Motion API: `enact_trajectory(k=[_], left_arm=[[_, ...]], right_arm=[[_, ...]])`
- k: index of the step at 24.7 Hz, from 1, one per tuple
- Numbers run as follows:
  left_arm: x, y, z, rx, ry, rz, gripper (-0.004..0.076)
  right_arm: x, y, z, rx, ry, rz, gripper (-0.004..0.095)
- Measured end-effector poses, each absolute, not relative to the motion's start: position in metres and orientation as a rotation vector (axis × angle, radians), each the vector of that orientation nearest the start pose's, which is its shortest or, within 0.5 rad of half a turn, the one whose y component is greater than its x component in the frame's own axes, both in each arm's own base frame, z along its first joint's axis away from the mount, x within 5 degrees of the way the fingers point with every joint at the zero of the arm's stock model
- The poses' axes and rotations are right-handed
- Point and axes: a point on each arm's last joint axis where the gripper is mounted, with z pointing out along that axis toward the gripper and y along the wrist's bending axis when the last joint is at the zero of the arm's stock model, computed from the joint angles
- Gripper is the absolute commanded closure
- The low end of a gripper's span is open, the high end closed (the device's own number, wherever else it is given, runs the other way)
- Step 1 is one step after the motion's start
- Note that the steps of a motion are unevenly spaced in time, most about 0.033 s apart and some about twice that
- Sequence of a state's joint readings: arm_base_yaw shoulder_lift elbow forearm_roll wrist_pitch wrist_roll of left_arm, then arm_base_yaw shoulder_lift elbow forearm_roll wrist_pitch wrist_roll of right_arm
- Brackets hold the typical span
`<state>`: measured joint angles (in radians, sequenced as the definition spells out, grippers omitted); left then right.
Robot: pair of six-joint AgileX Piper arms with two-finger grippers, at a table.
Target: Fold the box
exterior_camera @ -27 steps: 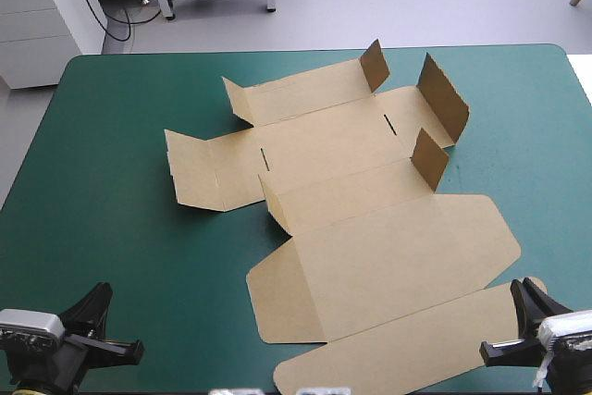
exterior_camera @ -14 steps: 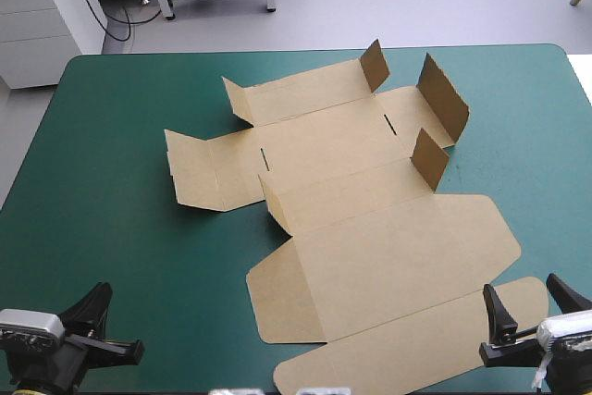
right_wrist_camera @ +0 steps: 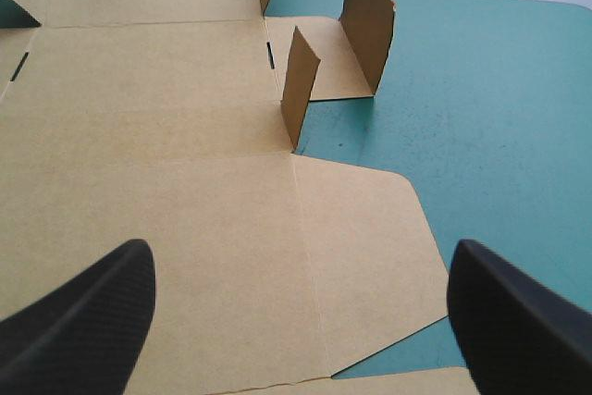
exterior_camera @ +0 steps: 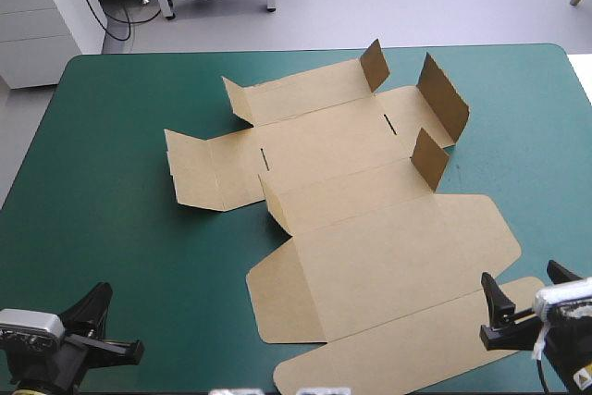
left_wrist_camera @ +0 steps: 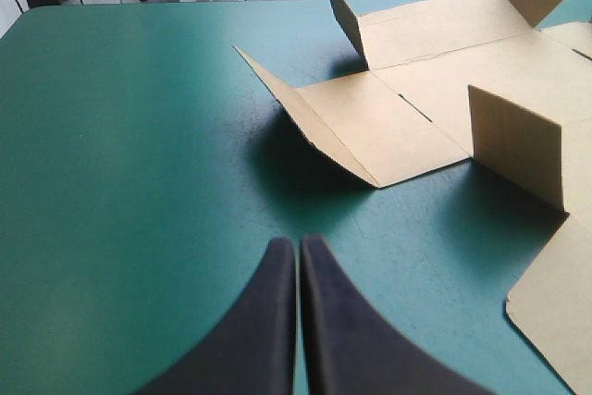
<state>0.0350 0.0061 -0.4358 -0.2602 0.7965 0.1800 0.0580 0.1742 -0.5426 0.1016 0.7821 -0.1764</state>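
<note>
- The box point(exterior_camera: 370, 182) lies opened out on the teal-green counter point(exterior_camera: 111, 136), from the middle toward the near right corner. It is mostly flat, with only a few small end flaps point(exterior_camera: 430, 156) standing up.
- I judge the folding has barely begun: no walls are tucked, and this is the reach for a first grip.
- My right hand point(exterior_camera: 520, 275) hovers at the near right corner with its black fingers spread wide. It sits over the edge where the broad lid panel point(exterior_camera: 398, 256) meets the long tuck flap point(exterior_camera: 407, 349).
- My left hand point(exterior_camera: 100, 291) sits at the near left corner, fingers pressed together in a point, well apart from the box and holding nothing.
- Next, I think, the right hand must come down onto a board edge and pinch it. A flap stands up at the box's right end, so the fingers can close around it.
- Against the earlier frames: the right hand's fingers were together and have since parted, and the hand has edged a little forward over the board. The left hand and the box have not moved.
</note>
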Motion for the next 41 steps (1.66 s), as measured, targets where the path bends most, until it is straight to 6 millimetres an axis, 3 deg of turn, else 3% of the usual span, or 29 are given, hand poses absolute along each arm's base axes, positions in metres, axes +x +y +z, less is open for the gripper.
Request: enact_trajectory(k=[8, 14, 19, 20, 25, 29, 33, 37, 41], left_arm=[[0.012, -0.016, 0.283, 0.094, 1.829, -0.148, 0.0732], [0.012, -0.016, 0.283, 0.094, 1.829, -0.148, 0.0731], [0.012, -0.016, 0.283, 0.094, 1.829, -0.148, 0.0732], [0.012, -0.016, 0.283, 0.094, 1.829, -0.148, 0.0732], [0.012, -0.016, 0.283, 0.094, 1.829, -0.148, 0.0731], [0.012, -0.016, 0.283, 0.094, 1.829, -0.148, 0.0731], [0.012, -0.016, 0.283, 0.094, 1.829, -0.148, 0.0731], [0.012, -0.016, 0.283, 0.094, 1.829, -0.148, 0.0731], [0.012, -0.016, 0.283, 0.094, 1.829, -0.149, 0.0731]], right_arm=[[0.088, 0.011, 0.344, -0.223, 2.035, 0.034, 0.0114], [0.148, 0.015, 0.369, -0.281, 2.108, 0.014, 0.0114], [0.198, 0.021, 0.373, -0.303, 2.177, 0.059, 0.0114], [0.218, 0.024, 0.373, -0.323, 2.199, 0.077, 0.0114], [0.285, 0.032, 0.359, -0.381, 2.294, 0.129, 0.0114], [0.325, 0.036, 0.343, -0.406, 2.373, 0.152, 0.0114], [0.354, 0.038, 0.324, -0.445, 2.465, 0.171, 0.0114], [0.383, 0.038, 0.290, -0.507, 2.603, 0.154, 0.0114], [0.397, 0.037, 0.268, -0.540, 2.679, 0.136, 0.0114]])
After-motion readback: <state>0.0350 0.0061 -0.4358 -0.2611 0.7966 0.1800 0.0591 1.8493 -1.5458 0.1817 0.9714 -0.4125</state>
